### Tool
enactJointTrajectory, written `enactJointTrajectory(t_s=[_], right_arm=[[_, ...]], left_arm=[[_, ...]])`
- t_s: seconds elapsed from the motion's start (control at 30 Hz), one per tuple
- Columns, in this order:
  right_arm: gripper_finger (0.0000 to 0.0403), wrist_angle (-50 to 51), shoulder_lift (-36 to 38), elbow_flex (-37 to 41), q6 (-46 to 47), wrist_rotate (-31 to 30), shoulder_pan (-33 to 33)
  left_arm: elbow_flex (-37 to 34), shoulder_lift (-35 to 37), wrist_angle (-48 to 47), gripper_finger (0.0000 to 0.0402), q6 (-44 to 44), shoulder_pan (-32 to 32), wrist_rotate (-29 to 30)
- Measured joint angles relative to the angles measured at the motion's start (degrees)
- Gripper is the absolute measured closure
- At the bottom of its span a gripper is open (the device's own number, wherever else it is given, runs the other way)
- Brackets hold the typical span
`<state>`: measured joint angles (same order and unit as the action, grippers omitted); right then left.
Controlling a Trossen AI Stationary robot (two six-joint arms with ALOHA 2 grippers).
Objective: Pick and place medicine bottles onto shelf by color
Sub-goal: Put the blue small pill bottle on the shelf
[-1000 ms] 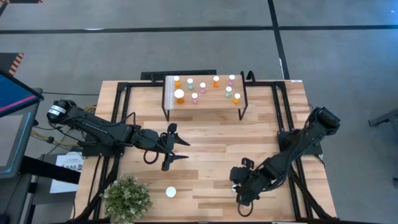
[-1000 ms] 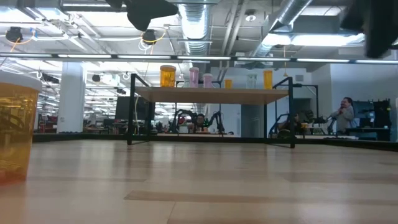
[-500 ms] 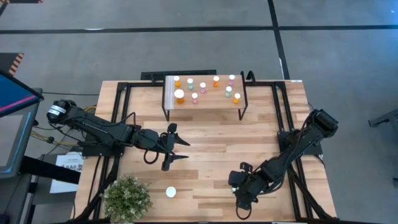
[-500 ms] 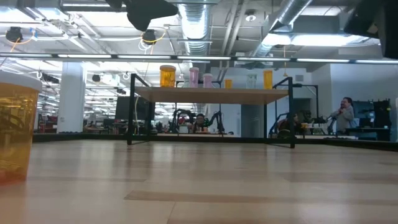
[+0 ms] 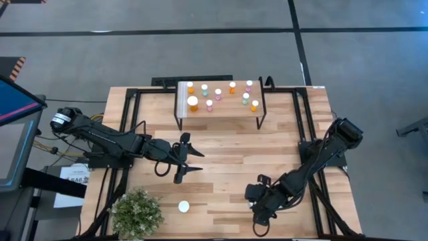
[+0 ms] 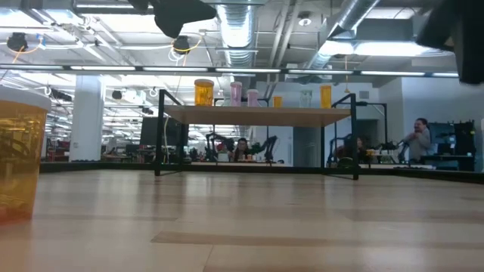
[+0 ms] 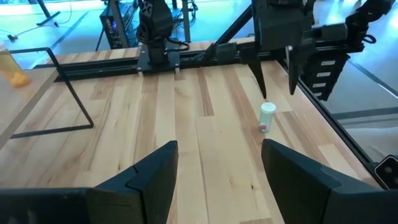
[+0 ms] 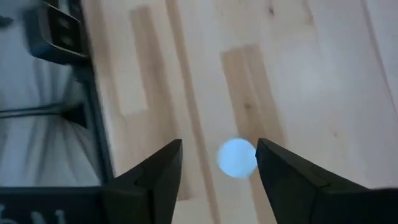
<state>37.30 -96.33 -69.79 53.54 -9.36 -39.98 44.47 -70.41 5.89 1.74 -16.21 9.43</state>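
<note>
A small pink bottle with a white cap (image 7: 267, 116) stands upright on the table near its right front. My right gripper (image 7: 278, 93) hangs open just above it, pointing steeply down; in the right wrist view the cap (image 8: 237, 157) lies between the two fingers, untouched. My left gripper (image 5: 194, 161) waits open over the table's left middle, holding nothing. The shelf (image 5: 221, 115) stands on its black legs at the far edge and carries several orange, green and pink bottles (image 5: 217, 94). A larger orange bottle (image 5: 184, 207) stands near the front edge.
A potted green plant (image 5: 137, 213) sits at the front left corner, next to the larger orange bottle (image 6: 15, 159). Black frame rails (image 7: 186, 59) run along the table's sides. Bare wood lies between the shelf and both grippers. People show in the room behind.
</note>
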Motion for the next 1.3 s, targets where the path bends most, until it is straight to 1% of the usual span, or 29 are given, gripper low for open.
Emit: enactJointTrajectory(t_s=[0.23,0.63,0.87,1.03,1.3], right_arm=[[0.0161,1.6,-2.0,0.0,-0.3,0.2,0.7],[0.016,2.0,-6.2,0.0,-1.1,3.4,1.1],[0.0162,2.6,-6.0,0.0,-1.1,3.8,1.6],[0.0185,2.6,-5.9,0.0,-1.5,3.8,1.7],[0.0258,2.5,-5.9,0.0,-2.4,4.8,1.9]], left_arm=[[0.0,0.0,-0.2,0.018,0.0,0.0,0.0],[0.0,0.0,-0.4,0.018,0.0,0.0,0.1],[0.0,0.0,-0.4,0.018,0.0,0.0,0.2],[0.0,0.0,-0.4,0.018,0.0,0.0,0.2],[0.0,0.0,-0.4,0.018,0.0,0.0,0.2]])
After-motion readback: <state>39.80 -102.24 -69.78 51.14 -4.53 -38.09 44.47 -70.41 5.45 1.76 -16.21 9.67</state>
